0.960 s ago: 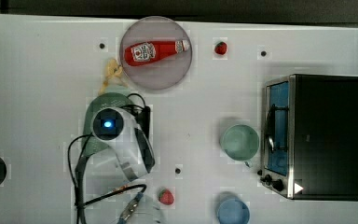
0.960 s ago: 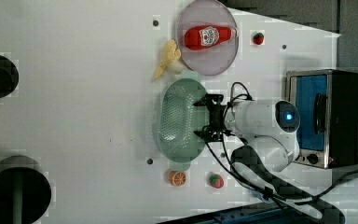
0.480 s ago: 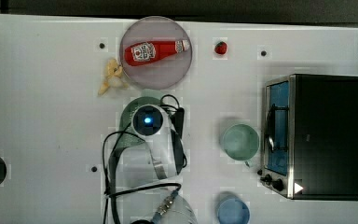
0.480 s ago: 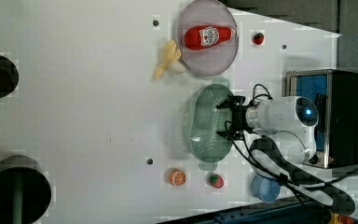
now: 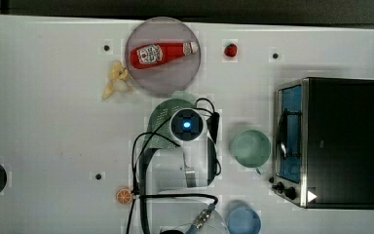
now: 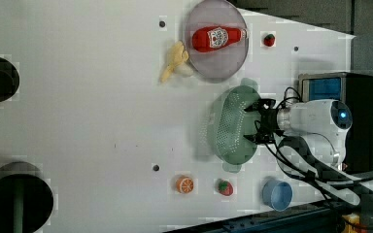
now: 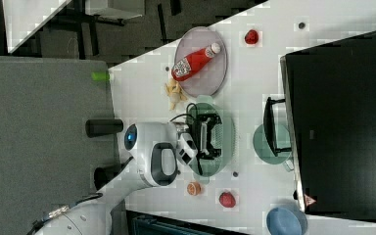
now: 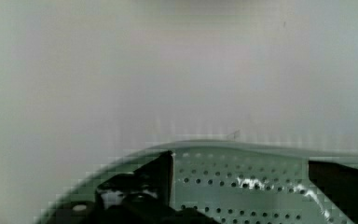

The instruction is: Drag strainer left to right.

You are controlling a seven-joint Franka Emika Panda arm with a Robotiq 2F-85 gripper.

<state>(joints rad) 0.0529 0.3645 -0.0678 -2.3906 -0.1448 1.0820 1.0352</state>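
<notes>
Mid-drag, by the look of it: hand point(image 6: 255, 121) spread nearly to its widest and lowered inside the strainer point(image 6: 230, 125), fingers point(image 8: 149, 179) pressing outward near the walls rather than pinching anything. Nothing clamped between them. Strainer directly under and around the hand, on the white surface point(image 5: 53, 122), just short of the grey plate point(image 5: 148, 78) carrying the ketchup bottle point(image 5: 161, 52), which lies beyond the hand toward the top view's top.

For a clean drag: best kept low, with the fingers against the inner wall so the basket slides instead of tipping. Steady, level travel toward the top view's right advisable, stopping short of the green cup point(image 5: 251, 147) beside the hand on that side, with the toaster oven point(image 5: 331, 141) farther on. Lifting likely to lose contact.

Strainer itself: pale mint-green plastic, oblong with rounded ends, small tabs at each end, base dotted with rows of small holes, glossy where light catches it in the wrist view. Light and probably easy to skid.
</notes>
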